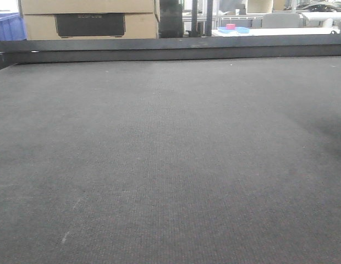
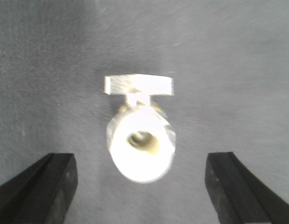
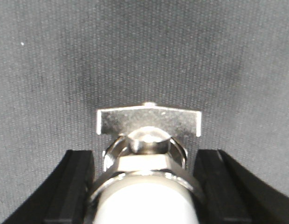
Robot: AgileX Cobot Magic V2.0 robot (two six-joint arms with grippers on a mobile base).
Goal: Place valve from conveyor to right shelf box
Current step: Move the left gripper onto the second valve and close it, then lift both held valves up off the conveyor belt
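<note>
The main risk lies with the right gripper: its black fingers press against both flanks of the held valve, gripping a rounded white body just below the hex collar. That smooth, curved surface could twist or slip out during the swing toward the right shelf box, which no view shows. The flat metal handle sticks out ahead of the fingers and could snag on a box rim. The left gripper hangs with its jaws wide apart around the loose valve, which lies on the conveyor with its bore facing the camera. That view is blurred, so a closure now might land off-centre. By count: two grippers, one belt with one black rail, and probably two valves, since no second claw appears beside the loose one. The front view shows neither valve.
</note>
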